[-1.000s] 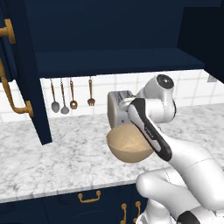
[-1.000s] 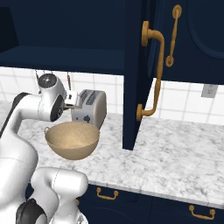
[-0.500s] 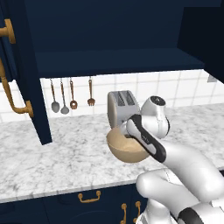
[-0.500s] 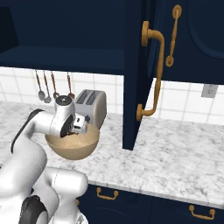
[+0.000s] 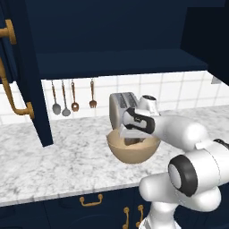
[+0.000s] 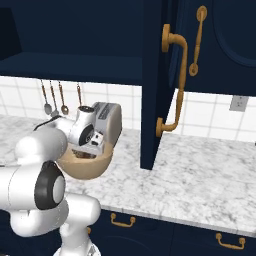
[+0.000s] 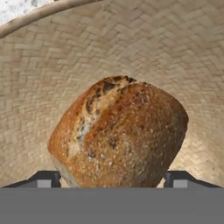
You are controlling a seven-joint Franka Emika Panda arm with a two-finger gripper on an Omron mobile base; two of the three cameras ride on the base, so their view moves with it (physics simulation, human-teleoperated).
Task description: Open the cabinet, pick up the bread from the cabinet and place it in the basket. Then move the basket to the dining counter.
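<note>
The bread, a crusty golden-brown roll, spans the whole gap between my two fingertips, deep inside the woven basket. My gripper is shut on the bread. The tan basket stands on the marble worktop in front of the toaster, and my gripper reaches down into its bowl. From the other side the basket holds my gripper below its rim. The cabinet above stands open, its door swung out. The dining counter is out of view.
A silver toaster stands right behind the basket. Hanging utensils line the tiled wall. The open navy door juts over the worktop on the left; the other door's brass handle hangs close on the right. Drawers with brass pulls sit below.
My hand has come down from beside the toaster into the basket's bowl with the bread between its fingers. The basket and the cabinet doors have stayed put.
</note>
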